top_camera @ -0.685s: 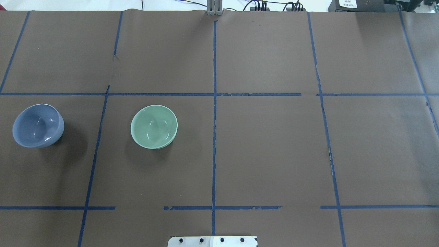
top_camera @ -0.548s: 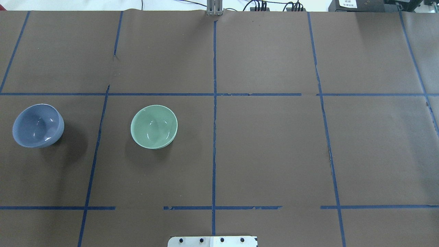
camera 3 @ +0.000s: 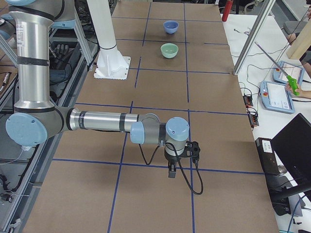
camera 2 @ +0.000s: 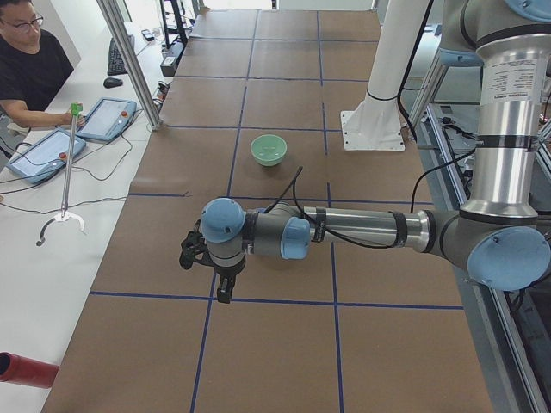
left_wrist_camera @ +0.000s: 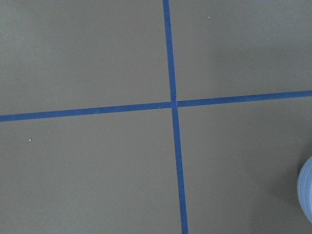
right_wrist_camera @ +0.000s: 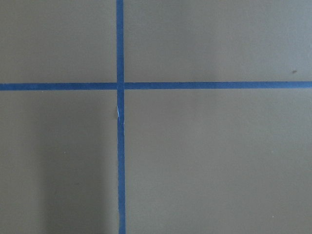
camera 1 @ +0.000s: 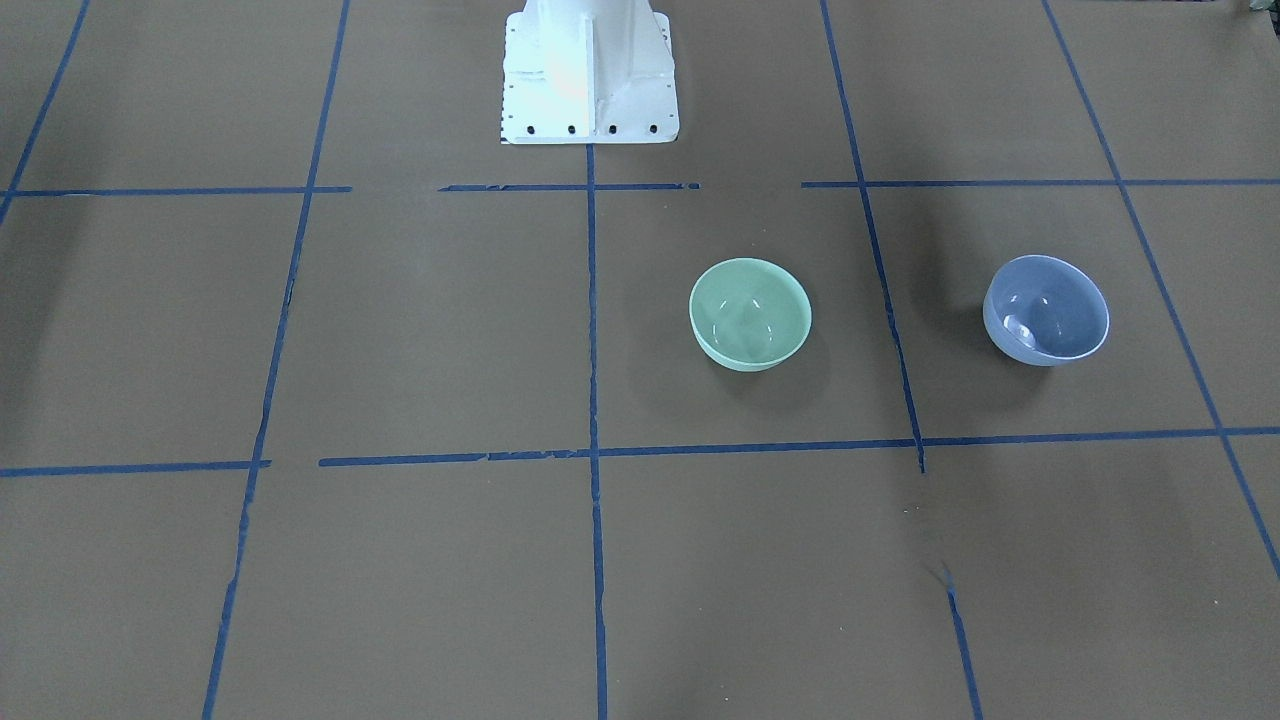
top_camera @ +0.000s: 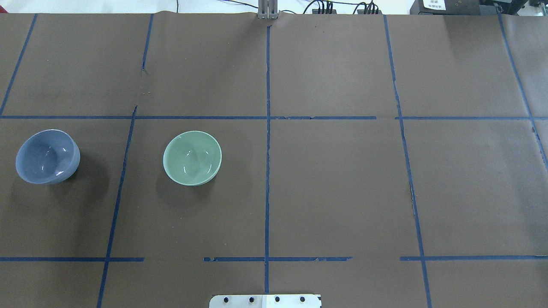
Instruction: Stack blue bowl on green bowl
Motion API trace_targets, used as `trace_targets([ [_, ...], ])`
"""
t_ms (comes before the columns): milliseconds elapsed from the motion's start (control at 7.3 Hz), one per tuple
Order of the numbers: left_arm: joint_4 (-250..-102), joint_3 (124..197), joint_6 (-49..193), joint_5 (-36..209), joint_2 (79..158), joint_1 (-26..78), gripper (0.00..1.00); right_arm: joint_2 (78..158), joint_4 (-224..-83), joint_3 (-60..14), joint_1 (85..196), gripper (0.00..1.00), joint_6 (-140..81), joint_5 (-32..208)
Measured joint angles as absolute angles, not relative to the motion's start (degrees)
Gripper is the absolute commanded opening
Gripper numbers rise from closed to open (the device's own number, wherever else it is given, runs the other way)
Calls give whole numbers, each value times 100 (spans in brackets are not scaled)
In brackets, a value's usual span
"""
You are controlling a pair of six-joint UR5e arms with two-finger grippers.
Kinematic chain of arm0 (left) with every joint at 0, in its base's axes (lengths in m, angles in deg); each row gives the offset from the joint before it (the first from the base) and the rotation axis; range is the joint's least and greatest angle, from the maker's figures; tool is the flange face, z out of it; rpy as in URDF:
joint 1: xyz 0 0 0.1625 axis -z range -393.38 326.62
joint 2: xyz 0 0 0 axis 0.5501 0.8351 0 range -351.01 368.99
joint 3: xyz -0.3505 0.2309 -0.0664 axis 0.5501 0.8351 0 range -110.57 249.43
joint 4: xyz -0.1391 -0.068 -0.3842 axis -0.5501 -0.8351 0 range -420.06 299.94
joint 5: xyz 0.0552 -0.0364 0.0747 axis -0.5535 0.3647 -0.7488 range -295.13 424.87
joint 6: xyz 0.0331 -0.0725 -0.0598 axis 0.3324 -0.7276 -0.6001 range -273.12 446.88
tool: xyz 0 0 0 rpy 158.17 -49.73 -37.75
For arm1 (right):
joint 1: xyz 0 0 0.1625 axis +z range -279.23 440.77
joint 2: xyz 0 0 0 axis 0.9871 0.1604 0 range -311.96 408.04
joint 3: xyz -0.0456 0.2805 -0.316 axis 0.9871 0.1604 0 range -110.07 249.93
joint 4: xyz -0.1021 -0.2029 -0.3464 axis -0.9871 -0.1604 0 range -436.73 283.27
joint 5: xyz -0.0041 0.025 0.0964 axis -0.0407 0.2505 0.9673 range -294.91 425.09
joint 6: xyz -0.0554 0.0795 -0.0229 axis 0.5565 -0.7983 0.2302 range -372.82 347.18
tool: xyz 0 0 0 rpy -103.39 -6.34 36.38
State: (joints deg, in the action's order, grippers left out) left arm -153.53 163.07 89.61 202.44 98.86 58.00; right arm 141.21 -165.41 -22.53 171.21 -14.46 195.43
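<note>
The blue bowl (top_camera: 47,157) stands upright on the brown table cover at the left of the overhead view. The green bowl (top_camera: 192,158) stands upright to its right, one grid cell away, apart from it. Both also show in the front view: the blue bowl (camera 1: 1047,309), the green bowl (camera 1: 750,314). No gripper shows in the overhead or front views. The left gripper (camera 2: 222,288) hangs above the table in the left side view; I cannot tell whether it is open or shut. The right gripper (camera 3: 171,171) hangs far from the bowls; I cannot tell its state either. A sliver of the blue bowl (left_wrist_camera: 306,187) shows in the left wrist view.
Blue tape lines (top_camera: 267,141) divide the brown cover into a grid. A white post stands at the table's near edge. An operator (camera 2: 30,60) sits at a side bench with tablets (camera 2: 108,119). Metal frame posts (camera 3: 250,39) stand by the table's edge.
</note>
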Motion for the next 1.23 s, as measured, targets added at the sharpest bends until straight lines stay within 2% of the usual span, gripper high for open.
trace_targets([
  [274,-15395,16773,8036,20238,9923,5507,100,14121,-16541,-2253,17121,100,-1441,19543],
  [548,-16126,17243,6042,19876,9777,4581,100,14120,-16539,-2253,17121,100,-1440,19543],
  [822,-17813,17127,4955,19391,9189,3774,100,14121,-16539,-2253,17121,100,-1440,19543],
  [1233,-19408,16447,4050,18986,8929,2828,100,14120,-16541,-2253,17121,100,-1440,19545],
])
